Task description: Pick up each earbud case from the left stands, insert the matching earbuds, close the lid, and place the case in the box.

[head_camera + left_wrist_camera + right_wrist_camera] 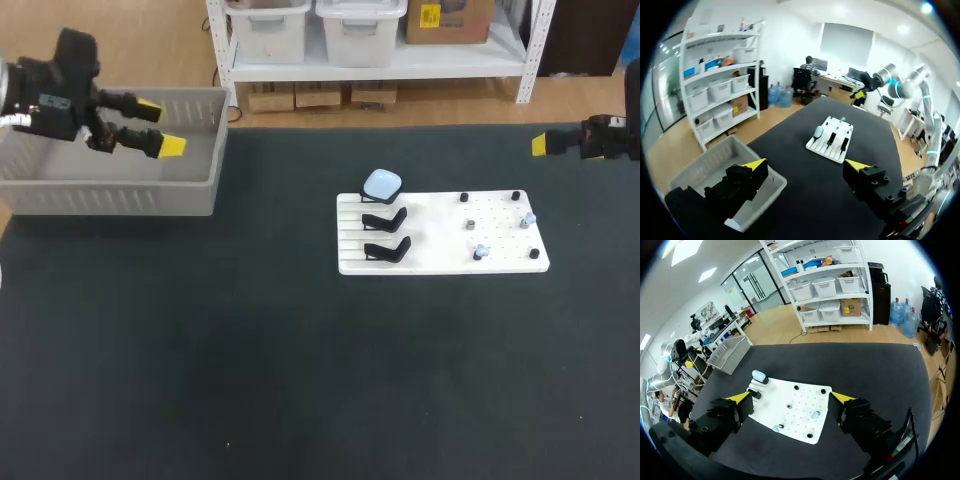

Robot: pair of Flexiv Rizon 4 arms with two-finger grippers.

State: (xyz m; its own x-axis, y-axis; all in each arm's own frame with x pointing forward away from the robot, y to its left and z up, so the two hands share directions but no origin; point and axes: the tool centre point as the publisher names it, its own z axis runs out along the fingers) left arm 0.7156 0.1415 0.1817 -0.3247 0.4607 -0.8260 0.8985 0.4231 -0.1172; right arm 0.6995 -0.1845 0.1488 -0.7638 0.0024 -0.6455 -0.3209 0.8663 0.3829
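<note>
Bright, even overhead light on the dark table, soft faint shadows by the white board

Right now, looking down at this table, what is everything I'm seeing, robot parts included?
table: one, black, under everything.
box: one, grey, at the table's far left corner.
board: one, white, right of the middle.
earbud case: one, light blue, on the rearmost stand at the board's left end.
empty stands: two, black, in front of the case.
earbuds: two, light blue, on the board's right part.
small pieces: about four, dark, also on the board's right part; too small to identify.
left gripper: one, black with yellow tips, open, above the box.
right gripper: one, same colours, open, over the table's far right.
</note>
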